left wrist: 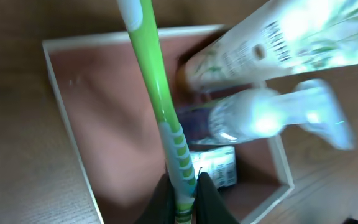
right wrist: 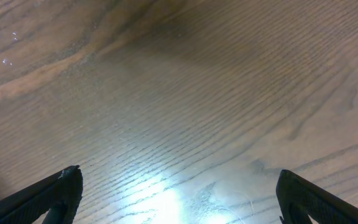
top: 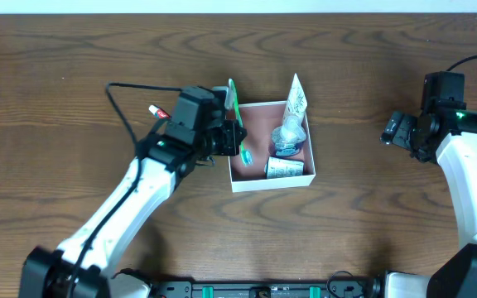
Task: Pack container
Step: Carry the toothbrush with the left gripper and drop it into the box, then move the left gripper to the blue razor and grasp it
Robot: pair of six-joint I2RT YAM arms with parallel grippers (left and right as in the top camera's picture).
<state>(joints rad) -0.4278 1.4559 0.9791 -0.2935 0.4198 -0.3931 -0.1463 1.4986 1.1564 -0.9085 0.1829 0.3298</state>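
1. Left claw (left wrist: 185, 190): clenched on a green toothbrush (left wrist: 160, 106). I see the two fingers pinch it partway along. The toothbrush sticks out on both sides of the jaws.

2. Box (left wrist: 110, 124): directly below and ahead of the left claw, standing on the table (top: 56, 66). In the overhead view the claw sits over the box wall nearest its arm, and the toothbrush lies along that wall. I cannot tell whether the toothbrush touches the box.

3. Box contents, all on the far side of the toothbrush from that wall:
- carton (left wrist: 216, 165), just ahead of the fingertips, lying on the box floor;
- clear bottle (left wrist: 260, 118), beyond the carton;
- white tube (left wrist: 278, 43), farthest ahead, its end sticking out over the rim.

4. A small red-and-white item (top: 152, 109) lies on the table behind the left claw, beside its arm.

5. Right claw (right wrist: 179, 186): released, jaws spread wide, nothing between them. Only bare table shows below it. The box is well apart from this claw, out ahead of its fingertips.
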